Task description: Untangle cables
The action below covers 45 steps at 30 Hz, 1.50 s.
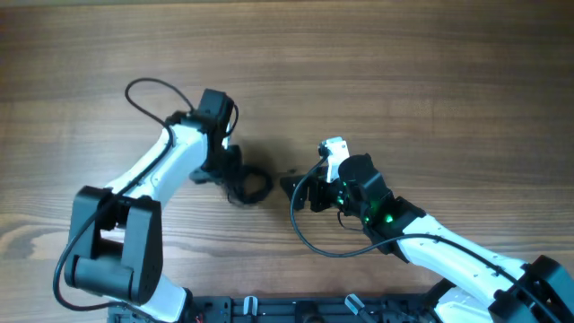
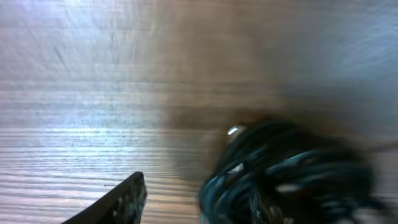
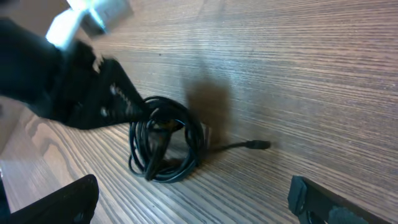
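The cables (image 1: 254, 187) are a small coiled bundle of thin dark cords at the table's middle. In the right wrist view the bundle (image 3: 165, 146) lies flat with one plug end (image 3: 255, 145) sticking out to the right. My left gripper (image 1: 235, 175) is at the bundle's left side and touches it; it also shows in the right wrist view (image 3: 115, 99). In the blurred left wrist view one finger (image 2: 124, 198) stands apart from the bundle (image 2: 286, 180), and the other finger is hidden. My right gripper (image 1: 289, 186) is open and empty just right of the bundle, fingers spread wide (image 3: 193, 183).
The wooden table (image 1: 404, 81) stretches all round. Thick black arm cables loop by the left arm (image 1: 143, 90) and below the right wrist (image 1: 314, 242). A black rail (image 1: 296, 309) runs along the front edge.
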{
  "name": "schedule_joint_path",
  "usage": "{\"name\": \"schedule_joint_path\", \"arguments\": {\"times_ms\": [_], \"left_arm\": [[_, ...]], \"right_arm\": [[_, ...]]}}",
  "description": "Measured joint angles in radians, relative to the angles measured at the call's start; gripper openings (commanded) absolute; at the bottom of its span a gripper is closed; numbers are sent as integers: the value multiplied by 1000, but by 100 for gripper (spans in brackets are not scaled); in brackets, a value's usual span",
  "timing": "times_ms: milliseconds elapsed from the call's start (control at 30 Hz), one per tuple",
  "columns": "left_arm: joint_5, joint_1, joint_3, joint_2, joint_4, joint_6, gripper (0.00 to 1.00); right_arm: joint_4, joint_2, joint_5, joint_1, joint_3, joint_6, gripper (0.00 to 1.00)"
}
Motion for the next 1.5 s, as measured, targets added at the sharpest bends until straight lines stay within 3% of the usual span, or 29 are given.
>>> {"name": "schedule_joint_path", "arguments": {"times_ms": [200, 267, 300, 333, 567, 633, 667, 767, 900, 1033, 1100, 1233, 1500], "left_arm": [[-33, 2, -174, -43, 248, 26, 50], [-20, 2, -190, -54, 283, 31, 28], [-9, 3, -192, -55, 298, 37, 8], [-3, 3, -192, -55, 306, 34, 4], [55, 5, -191, -52, 315, 17, 4], [54, 5, -180, -55, 251, -43, 4], [53, 8, -175, -61, 220, -83, 4], [47, 16, -170, -125, 198, -177, 4], [51, 18, -155, -256, 196, -264, 4], [58, 18, -155, -302, 196, -250, 4], [59, 18, -155, -326, 196, -209, 4], [62, 18, -155, -335, 196, -144, 4], [117, 18, -155, -335, 200, -17, 4]], "right_arm": [[0, 0, 11, 0, 0, 0, 100], [0, 0, 13, 0, 0, 0, 100], [0, 0, 14, 0, 0, 0, 100], [0, 0, 14, 0, 0, 0, 100], [0, 0, 14, 0, 0, 0, 96], [0, 0, 2, 0, 0, 3, 83], [5, 0, -21, 0, 0, 15, 71], [50, 0, -130, 0, -1, 48, 59], [109, 0, -278, 0, 0, 87, 62], [207, 3, -291, 0, -2, 13, 64], [242, 3, -273, 0, -1, -33, 76], [236, 3, -179, 0, -1, -101, 85], [194, 13, -84, 0, -1, -122, 79]]}}
